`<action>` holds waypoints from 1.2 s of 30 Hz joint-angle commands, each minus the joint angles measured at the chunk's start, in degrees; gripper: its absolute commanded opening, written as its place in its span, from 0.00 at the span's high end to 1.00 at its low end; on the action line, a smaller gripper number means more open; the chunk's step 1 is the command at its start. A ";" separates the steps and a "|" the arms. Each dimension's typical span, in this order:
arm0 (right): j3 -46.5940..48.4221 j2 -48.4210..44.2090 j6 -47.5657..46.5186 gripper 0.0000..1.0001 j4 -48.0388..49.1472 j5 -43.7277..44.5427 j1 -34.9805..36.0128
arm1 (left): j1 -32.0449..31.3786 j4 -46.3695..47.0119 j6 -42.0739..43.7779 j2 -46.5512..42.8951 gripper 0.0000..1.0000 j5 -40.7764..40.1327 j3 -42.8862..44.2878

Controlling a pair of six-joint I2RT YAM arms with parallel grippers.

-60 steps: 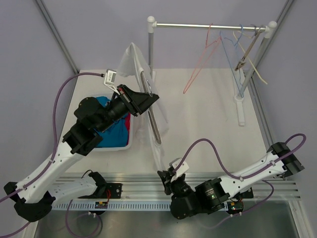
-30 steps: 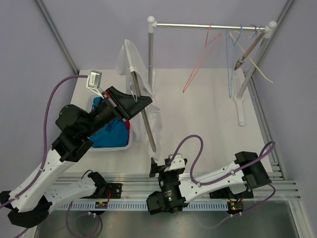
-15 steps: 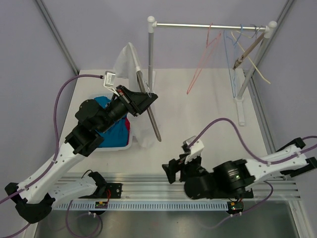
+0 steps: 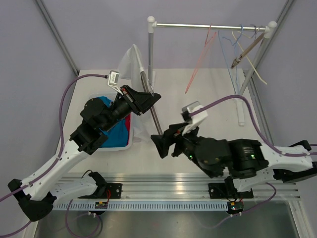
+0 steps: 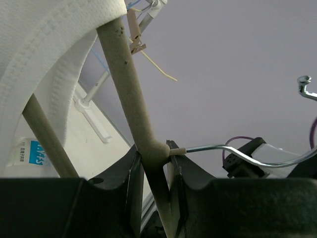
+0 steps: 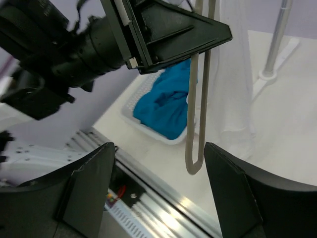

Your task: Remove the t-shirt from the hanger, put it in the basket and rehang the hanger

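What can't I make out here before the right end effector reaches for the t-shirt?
Top view: the left end effector covers the hanger's neck.
Left wrist view: the t-shirt runs off the top and left edges; its label print is too small to read.
Right wrist view: the top edge cuts off the hanger's far shoulder, so how much t-shirt sits on it is hidden.

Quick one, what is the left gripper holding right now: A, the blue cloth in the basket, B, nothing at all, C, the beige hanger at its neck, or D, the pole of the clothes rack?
C: in the left wrist view the left gripper is closed on the beige hanger right where its metal hook comes out, with the white t-shirt draped on the hanger.
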 commanded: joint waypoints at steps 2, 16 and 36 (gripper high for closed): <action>1.62 3.81 -8.22 0.22 -4.85 -3.86 -6.20 | 0.20 6.60 -2.31 0.17 1.00 2.61 0.41; -2.95 8.37 -11.47 0.51 2.80 -5.19 -12.72 | 0.20 6.52 -4.87 -3.17 1.00 5.16 -1.52; -5.05 2.94 -17.54 1.00 12.81 0.26 -14.48 | 0.20 -17.74 14.02 -15.89 0.01 -1.42 -0.64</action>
